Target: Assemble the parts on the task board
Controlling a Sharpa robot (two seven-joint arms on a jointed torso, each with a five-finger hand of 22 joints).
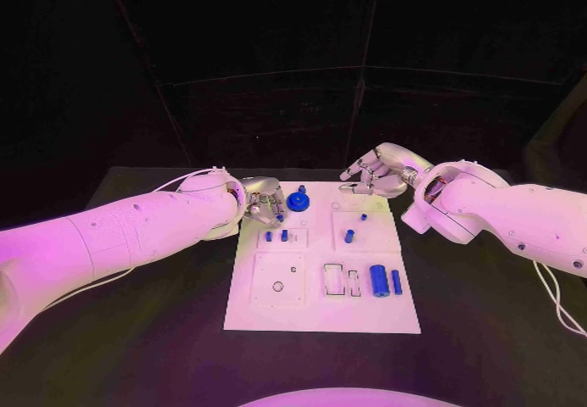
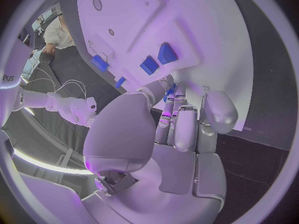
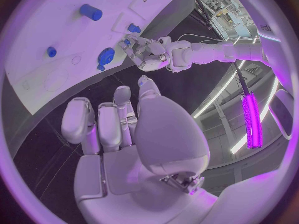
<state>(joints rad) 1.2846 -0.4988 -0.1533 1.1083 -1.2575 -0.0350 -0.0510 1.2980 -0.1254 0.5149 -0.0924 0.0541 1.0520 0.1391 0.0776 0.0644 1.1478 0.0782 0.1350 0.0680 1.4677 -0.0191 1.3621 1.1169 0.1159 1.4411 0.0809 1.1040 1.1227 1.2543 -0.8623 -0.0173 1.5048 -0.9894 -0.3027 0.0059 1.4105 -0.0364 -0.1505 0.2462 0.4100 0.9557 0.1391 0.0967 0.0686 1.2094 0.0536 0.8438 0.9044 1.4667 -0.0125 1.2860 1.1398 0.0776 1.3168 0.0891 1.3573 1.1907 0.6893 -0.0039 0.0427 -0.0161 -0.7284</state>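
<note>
The task board lies in the middle of the black desk, a white plate with shallow recesses and outlines. Blue parts sit across it: a round disc-shaped part near the far left corner, two small pegs just behind it towards the robot, two more pegs in the far right panel, and a larger cylinder lying flat beside a thin blue bar in the near right area.

The left hand is at the board's far left edge, right beside the round disc-shaped part. In the left wrist view its fingers are curled downward towards the board with a small blue piece showing at the fingertips — whether it is actually pinched I cannot tell.

The right hand hovers off the board's far right corner, fingers loosely bent and apart — it holds nothing, and the right wrist view shows its fingers over bare desk just beside the board's edge.
</note>
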